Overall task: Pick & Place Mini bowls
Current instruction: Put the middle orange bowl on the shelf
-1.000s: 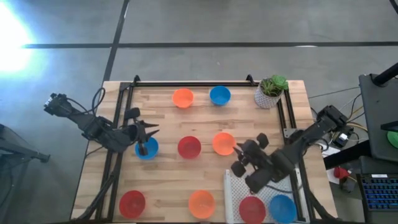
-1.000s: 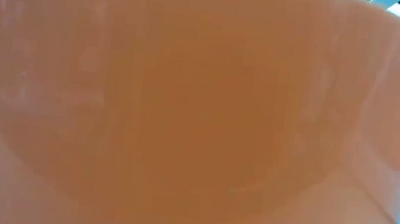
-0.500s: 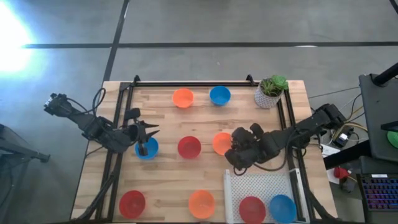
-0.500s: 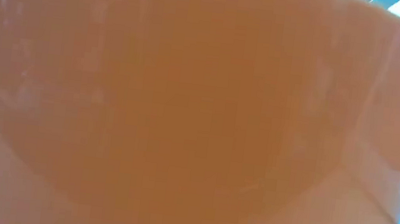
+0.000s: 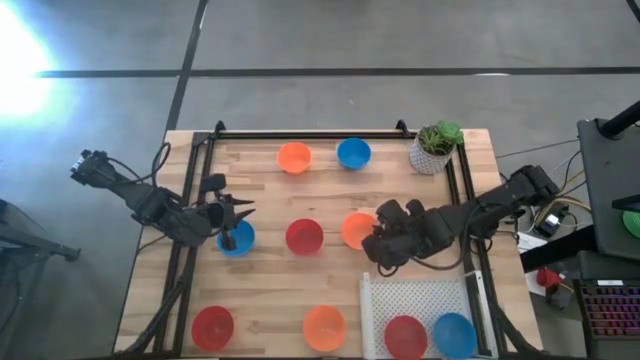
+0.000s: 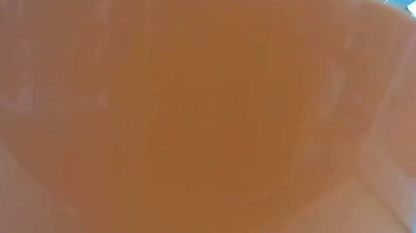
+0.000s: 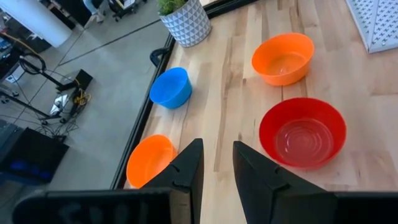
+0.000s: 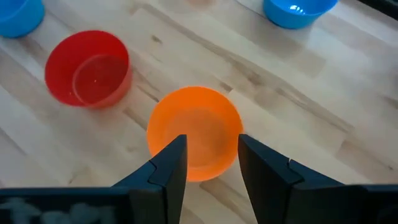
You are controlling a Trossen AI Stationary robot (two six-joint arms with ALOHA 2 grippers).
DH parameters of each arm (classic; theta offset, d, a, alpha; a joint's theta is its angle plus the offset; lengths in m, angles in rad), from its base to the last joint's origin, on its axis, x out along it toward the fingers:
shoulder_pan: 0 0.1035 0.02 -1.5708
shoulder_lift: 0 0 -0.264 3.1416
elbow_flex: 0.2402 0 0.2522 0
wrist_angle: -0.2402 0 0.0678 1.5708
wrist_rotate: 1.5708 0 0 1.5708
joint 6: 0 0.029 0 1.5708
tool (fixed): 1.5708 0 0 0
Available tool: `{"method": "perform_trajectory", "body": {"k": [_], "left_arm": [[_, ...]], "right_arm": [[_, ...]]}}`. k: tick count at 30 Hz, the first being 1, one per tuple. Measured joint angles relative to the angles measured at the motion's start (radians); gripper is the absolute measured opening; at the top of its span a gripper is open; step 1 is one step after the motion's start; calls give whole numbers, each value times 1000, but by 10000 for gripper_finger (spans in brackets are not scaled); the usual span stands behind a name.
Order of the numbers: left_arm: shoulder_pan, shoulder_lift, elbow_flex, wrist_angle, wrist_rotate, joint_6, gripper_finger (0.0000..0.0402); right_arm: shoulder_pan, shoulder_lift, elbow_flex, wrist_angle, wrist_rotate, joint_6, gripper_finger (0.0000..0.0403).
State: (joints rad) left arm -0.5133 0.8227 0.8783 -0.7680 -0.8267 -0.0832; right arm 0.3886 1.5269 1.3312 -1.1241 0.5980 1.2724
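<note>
Several mini bowls in red, orange and blue stand on their bases on the wooden table. My right gripper (image 5: 373,245) (image 8: 211,142) is open over the middle orange bowl (image 5: 352,228) (image 8: 194,118), its fingertips above the bowl's rim on the right-arm side, not seen to touch it. A red bowl (image 5: 304,236) (image 8: 87,67) stands beside it. My left gripper (image 5: 240,211) (image 7: 217,146) waits with a narrow gap between its fingers, above a blue bowl (image 5: 238,241) at the table's left. In the low view an orange bowl's wall (image 6: 208,116) fills the picture.
A white perforated tray (image 5: 420,298) at the near right holds a red bowl (image 5: 405,335) and a blue bowl (image 5: 455,335). A white pot with a green plant (image 5: 434,146) stands at the far right corner. Black rails (image 5: 310,133) run along the table's edges.
My right gripper has moved a little toward the table's far side, ending over the middle orange bowl. The bowls have kept their places.
</note>
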Motion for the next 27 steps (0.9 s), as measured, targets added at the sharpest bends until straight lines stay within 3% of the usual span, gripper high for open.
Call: {"method": "perform_trajectory", "body": {"k": [16, 27], "left_arm": [[1, 0, 0, -18, 0, -24, 85], [0, 0, 0, -18, 0, -52, 85]], "right_arm": [[-46, -2, 0, 2, -11, 33, 141], [-167, -2, -35, 2, -215, 7, 146]]}}
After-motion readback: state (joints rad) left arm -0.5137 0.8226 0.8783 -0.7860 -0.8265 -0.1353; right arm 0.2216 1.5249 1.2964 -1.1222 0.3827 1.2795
